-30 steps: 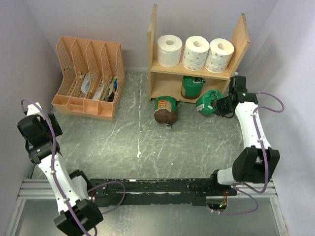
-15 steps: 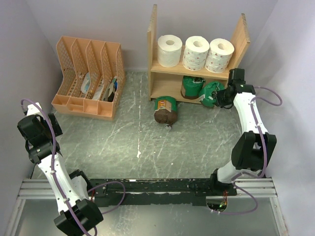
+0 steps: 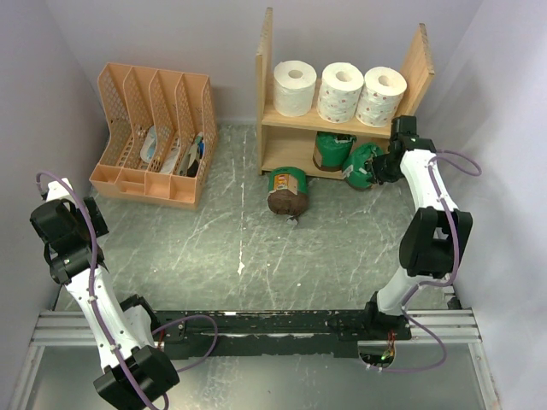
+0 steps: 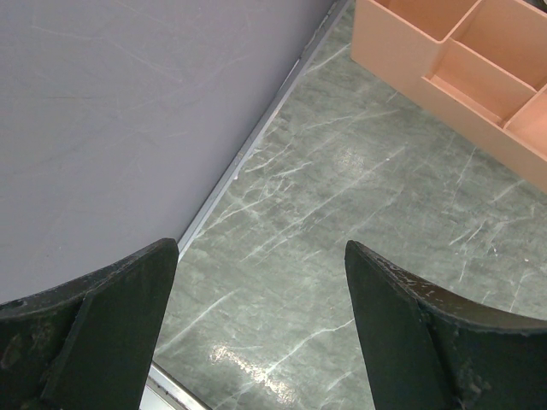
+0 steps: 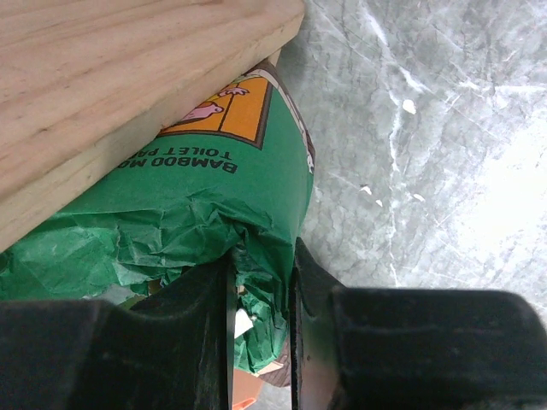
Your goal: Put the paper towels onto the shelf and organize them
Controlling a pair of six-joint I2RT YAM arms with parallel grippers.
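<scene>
Right pincer (image 5: 261, 282) narrow, fingers (image 5: 312, 286) pinched on the wrapper of the crumpled green roll (image 5: 188, 213); printed label faces my wrist camera and a board of the shelf (image 3: 267, 68) lies right over the roll. From above, this roll (image 3: 366, 164) sits at the right end of the shelf's lower level, just beside the second green roll (image 3: 333, 151), which stands under the upper board. I cannot tell whether my roll rests on the wood or hangs in my grip. The shelf stands at the far edge of the counter, right of middle. Three white rolls (image 3: 340, 91) stand in a row on the upper board. Brown-ended roll (image 3: 287, 190) lies on the counter just in front of the shelf's left half. Left pincer (image 4: 261, 286) wide, nothing between its fingers, over bare counter by the left edge, near the orange file organizer (image 3: 154, 132).
</scene>
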